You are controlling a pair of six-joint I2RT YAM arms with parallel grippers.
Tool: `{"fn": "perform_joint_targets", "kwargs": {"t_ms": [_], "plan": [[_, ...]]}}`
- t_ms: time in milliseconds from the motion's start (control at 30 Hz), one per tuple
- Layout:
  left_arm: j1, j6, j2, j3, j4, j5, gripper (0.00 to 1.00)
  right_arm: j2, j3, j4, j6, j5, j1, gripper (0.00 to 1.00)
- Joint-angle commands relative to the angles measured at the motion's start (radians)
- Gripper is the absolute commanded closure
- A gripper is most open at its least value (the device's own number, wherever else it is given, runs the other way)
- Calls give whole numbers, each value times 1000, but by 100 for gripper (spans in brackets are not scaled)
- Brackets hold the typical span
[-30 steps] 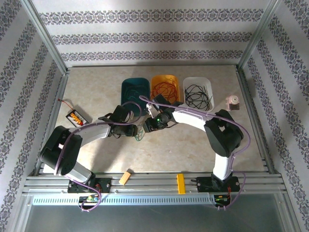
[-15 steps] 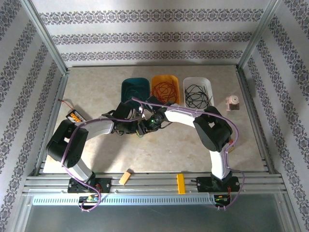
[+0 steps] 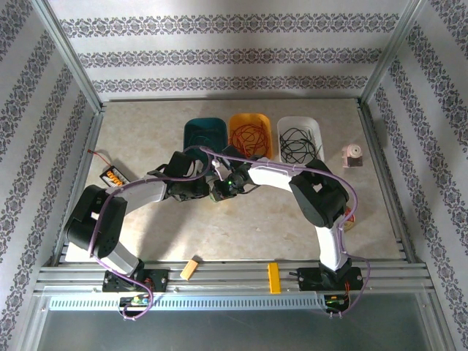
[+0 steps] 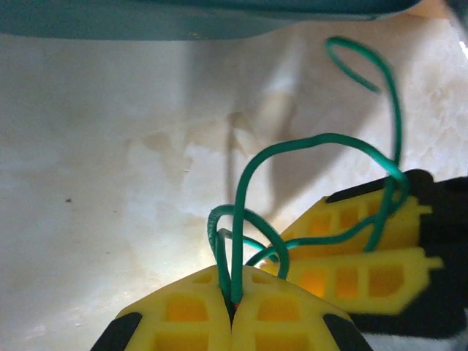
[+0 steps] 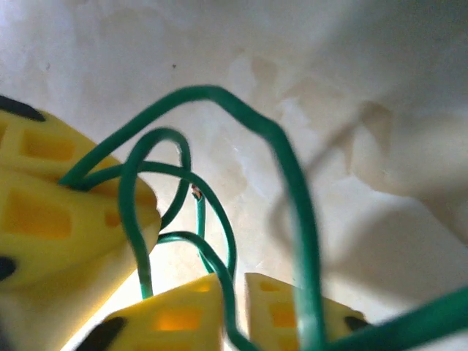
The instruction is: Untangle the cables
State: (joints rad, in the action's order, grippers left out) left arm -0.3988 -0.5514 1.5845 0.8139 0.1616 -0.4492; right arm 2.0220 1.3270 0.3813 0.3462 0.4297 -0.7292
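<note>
Both arms have swung in toward the middle of the table (image 3: 278,219) over the last second, and the two hands, which hung part open a moment ago, have now clamped down. The left hand (image 4: 232,300) closed first and the right hand (image 5: 232,292) only just followed. Each is pinched on the same green cable (image 4: 322,139), the left with the wire rising straight out of its closed tips, the right with a strand running down between its fingers. The hands sit just beside one another, almost touching, on the near side of the teal bin (image 3: 197,135). The green cable arches up between them in several loose loops that cross over one another. It is lifted off the table surface here, not lying flat as it was a second ago. The red cables (image 3: 248,135) lie in the orange bin (image 3: 248,117) and the black cables (image 3: 298,142) in the white bin (image 3: 300,119), both toward the far edge, so by the look of it the green one is the last left to sort. With two grips so close together on a looped wire, I would guess the next move is to draw the hands apart. The crossings could either open out or cinch into a knot, depending on which strands each hand really has.
</note>
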Motion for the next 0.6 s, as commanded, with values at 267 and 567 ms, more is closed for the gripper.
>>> {"fn": "perform_joint_targets", "kwargs": {"t_ms": [267,567], "plan": [[15,11,-58,30,166,227,100,-251,-236,20,137,-465,114,100],[38,5,-64,-11,157,213,100,-419,-485,-4,195,-444,246,100]]}}
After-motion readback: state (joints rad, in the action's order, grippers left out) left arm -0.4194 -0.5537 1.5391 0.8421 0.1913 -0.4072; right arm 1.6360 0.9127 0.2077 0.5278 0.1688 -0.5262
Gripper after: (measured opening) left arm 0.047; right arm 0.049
